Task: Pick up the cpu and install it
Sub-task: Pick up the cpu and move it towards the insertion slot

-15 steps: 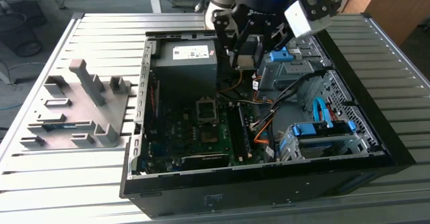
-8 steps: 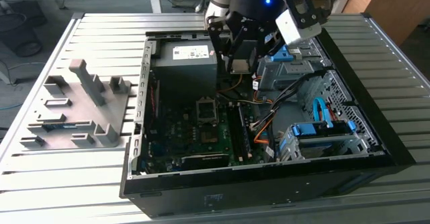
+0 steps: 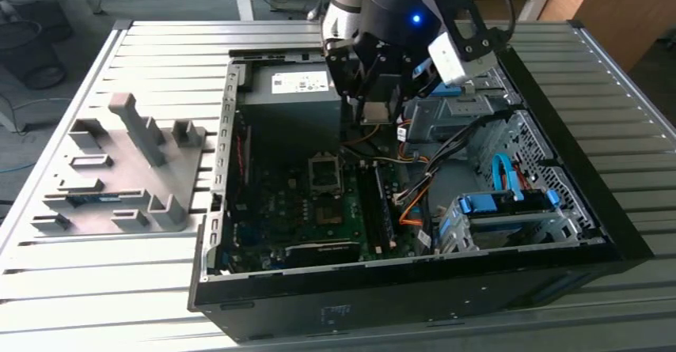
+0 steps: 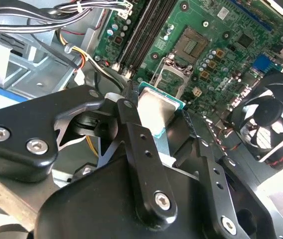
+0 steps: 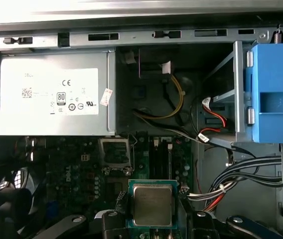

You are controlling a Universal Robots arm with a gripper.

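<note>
My gripper (image 3: 375, 115) hangs inside the open PC case (image 3: 591, 233), near its power-supply end, and is shut on the cpu (image 3: 374, 113). The cpu (image 5: 152, 204) is a small square chip with a dull silver top and a green rim, lying flat between the black fingers (image 5: 112, 218). In the second wrist view the cpu (image 4: 156, 110) sits at the gripper (image 4: 157, 119) tips, above the motherboard. The metal-framed socket (image 3: 322, 165) lies on the board to the exterior view's left of the gripper and lower down. It shows in both wrist views (image 5: 115, 152) (image 4: 170, 74), with the cpu held apart from it.
A grey power-supply box (image 5: 52, 94) with a white label stands at the case's far end. Cable bundles (image 3: 423, 186) and blue drive cages (image 3: 502, 206) fill the case's right side in the exterior view. A fan (image 4: 271, 117) borders the board. A grey parts fixture (image 3: 127, 174) stands outside the case.
</note>
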